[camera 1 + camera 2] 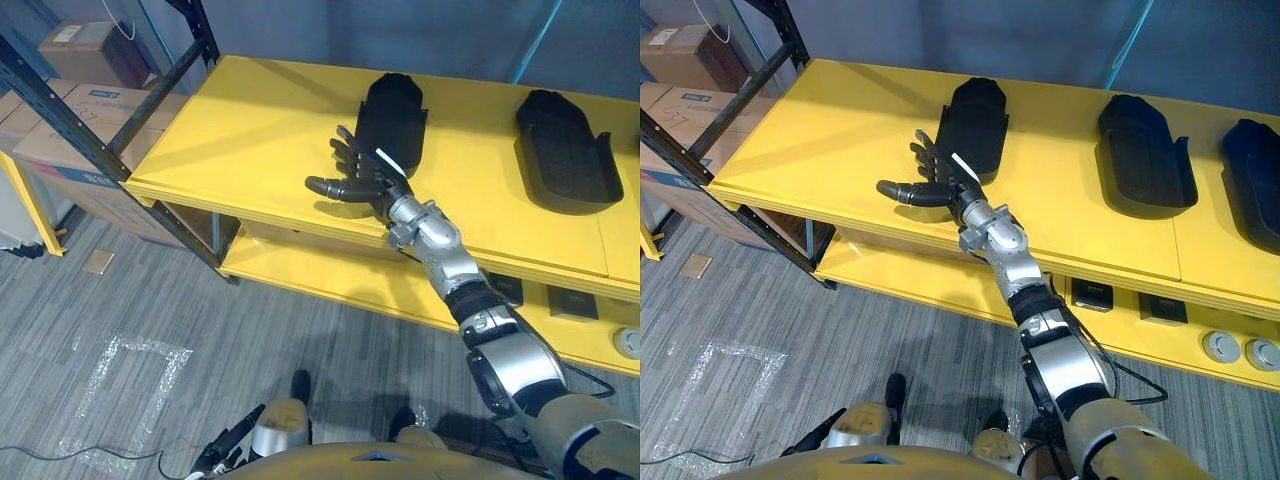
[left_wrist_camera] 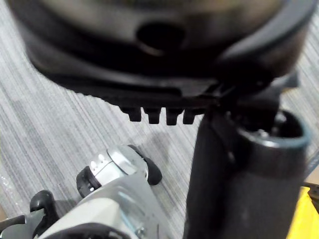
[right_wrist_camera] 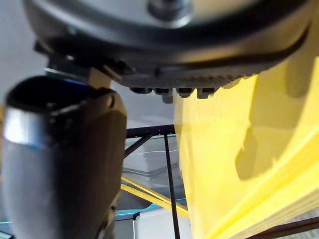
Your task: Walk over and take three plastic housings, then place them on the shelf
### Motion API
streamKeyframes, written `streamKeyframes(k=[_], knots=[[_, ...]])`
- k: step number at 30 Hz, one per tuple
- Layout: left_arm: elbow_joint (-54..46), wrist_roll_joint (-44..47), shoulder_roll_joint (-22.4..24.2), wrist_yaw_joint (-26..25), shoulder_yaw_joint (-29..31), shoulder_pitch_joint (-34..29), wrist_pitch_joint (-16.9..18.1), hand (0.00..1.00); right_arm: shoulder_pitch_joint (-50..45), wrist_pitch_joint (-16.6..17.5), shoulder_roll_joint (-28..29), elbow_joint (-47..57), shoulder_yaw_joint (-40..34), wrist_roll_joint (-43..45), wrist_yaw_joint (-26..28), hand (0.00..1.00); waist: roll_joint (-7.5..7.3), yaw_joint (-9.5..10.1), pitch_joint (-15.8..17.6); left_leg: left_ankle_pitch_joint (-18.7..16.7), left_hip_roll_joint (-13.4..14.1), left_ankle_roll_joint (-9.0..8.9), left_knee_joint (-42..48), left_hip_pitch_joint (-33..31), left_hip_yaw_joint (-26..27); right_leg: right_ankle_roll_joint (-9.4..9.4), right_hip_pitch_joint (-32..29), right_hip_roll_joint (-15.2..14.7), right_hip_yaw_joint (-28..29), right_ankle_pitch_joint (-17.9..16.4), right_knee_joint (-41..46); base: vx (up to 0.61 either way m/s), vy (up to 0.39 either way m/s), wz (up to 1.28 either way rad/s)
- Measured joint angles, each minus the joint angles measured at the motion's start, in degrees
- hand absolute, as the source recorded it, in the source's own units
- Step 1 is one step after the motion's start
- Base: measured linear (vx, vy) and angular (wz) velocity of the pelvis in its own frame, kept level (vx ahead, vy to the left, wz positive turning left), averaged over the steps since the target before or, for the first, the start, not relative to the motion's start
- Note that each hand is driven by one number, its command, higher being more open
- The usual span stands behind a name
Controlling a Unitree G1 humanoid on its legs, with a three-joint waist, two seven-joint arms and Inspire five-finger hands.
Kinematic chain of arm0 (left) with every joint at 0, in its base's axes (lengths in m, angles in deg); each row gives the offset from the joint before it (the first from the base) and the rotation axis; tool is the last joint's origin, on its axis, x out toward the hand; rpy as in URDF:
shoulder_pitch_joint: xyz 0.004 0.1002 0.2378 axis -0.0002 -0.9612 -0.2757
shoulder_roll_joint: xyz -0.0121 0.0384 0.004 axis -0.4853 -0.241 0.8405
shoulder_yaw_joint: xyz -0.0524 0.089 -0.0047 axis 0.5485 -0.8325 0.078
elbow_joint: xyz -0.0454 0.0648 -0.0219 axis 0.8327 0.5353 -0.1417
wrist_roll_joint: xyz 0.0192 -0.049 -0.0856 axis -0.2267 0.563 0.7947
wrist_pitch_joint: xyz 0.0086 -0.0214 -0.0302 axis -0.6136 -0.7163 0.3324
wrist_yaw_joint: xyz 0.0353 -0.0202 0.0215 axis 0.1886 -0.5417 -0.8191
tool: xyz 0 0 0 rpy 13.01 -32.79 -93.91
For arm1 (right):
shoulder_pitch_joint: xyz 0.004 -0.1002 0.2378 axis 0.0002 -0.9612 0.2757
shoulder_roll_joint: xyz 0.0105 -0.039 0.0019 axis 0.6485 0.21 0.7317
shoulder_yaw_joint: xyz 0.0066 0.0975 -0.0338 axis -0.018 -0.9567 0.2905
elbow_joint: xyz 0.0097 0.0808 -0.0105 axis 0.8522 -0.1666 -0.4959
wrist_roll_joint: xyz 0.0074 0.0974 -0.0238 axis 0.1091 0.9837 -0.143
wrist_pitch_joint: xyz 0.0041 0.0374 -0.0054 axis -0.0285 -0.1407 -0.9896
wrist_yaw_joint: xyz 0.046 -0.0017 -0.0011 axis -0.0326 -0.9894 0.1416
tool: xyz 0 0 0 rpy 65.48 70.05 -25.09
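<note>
The right robot hand (image 1: 943, 188) is hovering open and empty over the shelf's (image 1: 810, 140) front edge, at the near end of the leftmost plastic housing (image 1: 975, 120), with two other housings (image 1: 1145, 160) lying further right, so it should be drawing straight back without nudging it.

Grey striped carpet floor (image 1: 300, 350), stacked cardboard boxes (image 1: 50, 135), black rack frame (image 1: 70, 120), blue-grey wall (image 1: 300, 30).

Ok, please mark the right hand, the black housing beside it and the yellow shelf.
right hand (image 1: 373, 188): left eye view, on the back of the hand.
black housing (image 1: 402, 108): left eye view, on its upper surface.
yellow shelf (image 1: 240, 125): left eye view, on a bare part of its top.
</note>
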Motion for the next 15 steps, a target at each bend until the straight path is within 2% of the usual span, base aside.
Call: streamKeyframes(k=[4, 9, 15], knots=[[-0.18, 0.05, 0.07, -0.02, -0.18, -0.02, -0.08, 1.00, 1.16, 0.67, -0.30, -1.07, -0.31, -4.30, -1.76, 1.00, 0.33, -0.02, 0.56, 0.00, -0.01, 0.00, 0.11, 0.00, -0.11, 0.00, 0.05, -0.02, -0.07, 0.00, 0.06, 0.00, 0.000, 0.00], [-0.18, 0.26, 0.05, -0.01, -0.45, -0.01, 0.01, 1.00, 1.27, 1.56, -0.43, -1.53, -0.31, -4.16, -1.37, 1.00, 0.32, 0.10, 0.71, -0.01, -0.03, 0.00, 0.09, -0.02, -0.14, 0.01, 0.03, -0.03, -0.11, -0.02, 0.05, 0.00, 0.000, 0.00], [-0.19, 0.26, 0.05, 0.07, -0.35, 0.00, 0.12, 1.00, 1.26, 2.23, -0.44, -1.52, 0.25, -1.98, 3.24, 1.00, 0.17, -0.03, 1.00, -0.03, 0.01, -0.02, -0.01, -0.05, -0.08, 0.00, -0.09, 0.02, -0.03, -0.02, -0.04, 0.00, 0.000, 0.00]])
